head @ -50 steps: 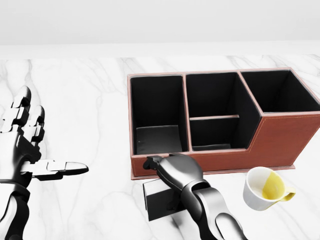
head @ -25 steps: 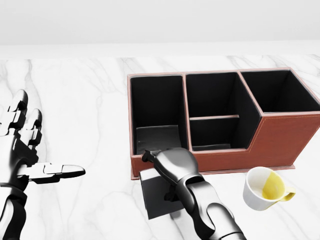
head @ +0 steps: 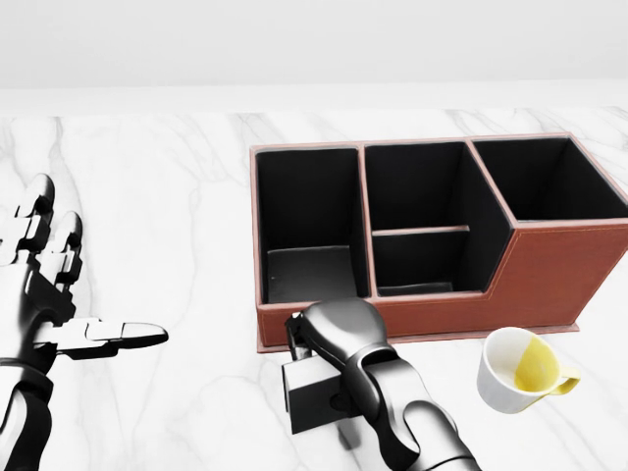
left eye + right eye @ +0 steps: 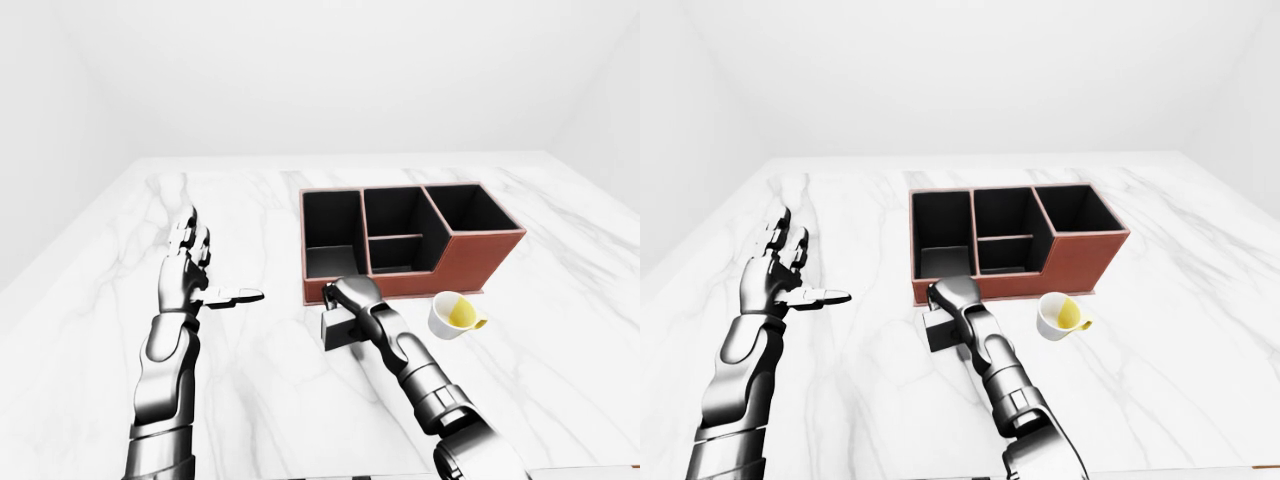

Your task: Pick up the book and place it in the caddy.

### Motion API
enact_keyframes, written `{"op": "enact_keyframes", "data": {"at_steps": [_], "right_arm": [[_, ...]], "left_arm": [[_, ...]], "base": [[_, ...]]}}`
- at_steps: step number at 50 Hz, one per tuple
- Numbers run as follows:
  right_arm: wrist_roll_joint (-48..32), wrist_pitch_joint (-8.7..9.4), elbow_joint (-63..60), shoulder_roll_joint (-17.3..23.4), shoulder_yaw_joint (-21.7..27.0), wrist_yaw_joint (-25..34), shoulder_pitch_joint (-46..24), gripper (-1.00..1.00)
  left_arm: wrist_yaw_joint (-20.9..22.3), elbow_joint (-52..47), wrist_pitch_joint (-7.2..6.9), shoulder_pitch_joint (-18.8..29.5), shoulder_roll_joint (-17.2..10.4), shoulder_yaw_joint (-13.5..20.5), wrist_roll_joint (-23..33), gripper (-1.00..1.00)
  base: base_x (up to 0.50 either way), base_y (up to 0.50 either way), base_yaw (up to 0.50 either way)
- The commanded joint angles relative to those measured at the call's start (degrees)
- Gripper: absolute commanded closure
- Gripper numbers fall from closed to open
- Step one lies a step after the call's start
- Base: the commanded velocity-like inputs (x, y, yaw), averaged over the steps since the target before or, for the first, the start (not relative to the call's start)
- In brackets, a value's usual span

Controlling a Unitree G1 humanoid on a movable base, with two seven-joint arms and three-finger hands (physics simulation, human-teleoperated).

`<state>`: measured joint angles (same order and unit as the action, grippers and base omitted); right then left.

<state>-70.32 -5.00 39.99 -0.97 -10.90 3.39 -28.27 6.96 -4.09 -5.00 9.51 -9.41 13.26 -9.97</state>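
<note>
- Just below the caddy's near wall in the head view, the thin dark grey book (image 3: 312, 397) lies on the white marble tabletop (image 3: 177, 206), outside every compartment.
- The silver right hand (image 3: 334, 343) sits on the book's upper edge, fingers curled over it; whether they truly clamp it is hard to tell.
- The brown leather caddy with black compartments (image 3: 540, 270) stands above.
- A white mug with yellow inside (image 3: 520, 371) rests at its right.
- The left hand (image 3: 54, 294) hovers far left, fingers spread.

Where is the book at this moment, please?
In the head view, the book sits bottom centre, under the right hand, just below the caddy.
</note>
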Motion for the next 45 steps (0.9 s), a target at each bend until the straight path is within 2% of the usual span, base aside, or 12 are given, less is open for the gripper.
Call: {"op": "enact_keyframes", "data": {"at_steps": [1,10,26,42,45], "right_arm": [[-1.1,0.0,0.24,0.49,-0.33,0.9,3.63,1.0],[0.25,0.0,-7.12,0.62,0.0,4.62,5.96,1.0],[4.17,0.0,-31.96,1.33,1.35,18.52,12.13,1.0],[7.57,0.0,-46.4,1.94,3.27,26.78,12.33,1.0],[7.98,1.64,-49.39,1.67,3.52,29.08,11.74,1.0]], "left_arm": [[0.0,0.32,0.0,0.17,-0.03,-0.04,0.09,-1.0],[-0.06,0.34,0.0,0.18,-0.02,-0.07,0.04,-1.0],[-0.1,-0.84,0.0,-0.06,0.41,-0.6,0.32,-1.0],[-0.1,-2.81,0.0,-0.25,0.72,-0.95,0.51,-1.0],[-0.04,-3.22,0.0,-0.37,0.73,-0.81,0.49,-1.0]], "base": [[0.0,0.0,0.0],[0.0,0.0,0.0],[0.0,0.0,0.0],[0.0,0.0,0.0],[0.0,0.0,0.0]]}}
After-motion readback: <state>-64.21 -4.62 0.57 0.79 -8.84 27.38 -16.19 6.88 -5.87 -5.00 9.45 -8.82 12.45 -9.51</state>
